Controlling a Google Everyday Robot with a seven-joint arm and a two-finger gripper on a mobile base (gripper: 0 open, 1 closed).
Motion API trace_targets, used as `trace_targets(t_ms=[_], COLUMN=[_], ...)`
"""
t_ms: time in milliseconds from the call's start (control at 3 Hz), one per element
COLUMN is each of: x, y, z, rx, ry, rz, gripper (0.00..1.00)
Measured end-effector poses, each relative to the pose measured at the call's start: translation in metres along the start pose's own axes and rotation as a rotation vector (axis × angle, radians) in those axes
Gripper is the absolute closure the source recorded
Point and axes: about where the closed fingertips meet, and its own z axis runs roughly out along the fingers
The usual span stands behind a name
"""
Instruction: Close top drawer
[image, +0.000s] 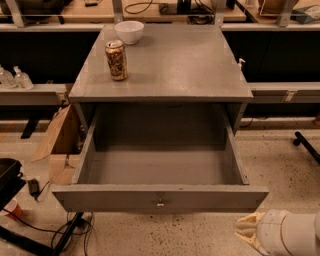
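The top drawer (160, 197) of the grey cabinet (165, 65) is pulled far out toward me and its inside is bare. Its flat grey front faces me, with a small metal knob (160, 203) at the centre. My gripper (248, 229) shows at the bottom right as a pale yellowish tip on a white arm segment (287, 234). It sits just below the drawer front's right corner and is not touching it.
A drink can (116, 60) and a white bowl (129, 31) stand on the cabinet top. A cardboard box (60, 145) is on the floor at the left, with cables and a black object (10, 180). Benches run behind, and a black chair leg (306, 145) is at right.
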Motion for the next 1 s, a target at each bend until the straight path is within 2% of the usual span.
trace_targets(t_ms=[333,667,1000], x=[-0.002,-0.018,-0.025], y=[-0.011,-0.042,-0.050], z=[0.050,0.088,0.093], rx=[-0.019,-0.030,-0.027], ry=[-0.088,-0.138,-0.147], rz=[-0.051,-0.102,-0.117], gripper=[1.00,1.00,1.00])
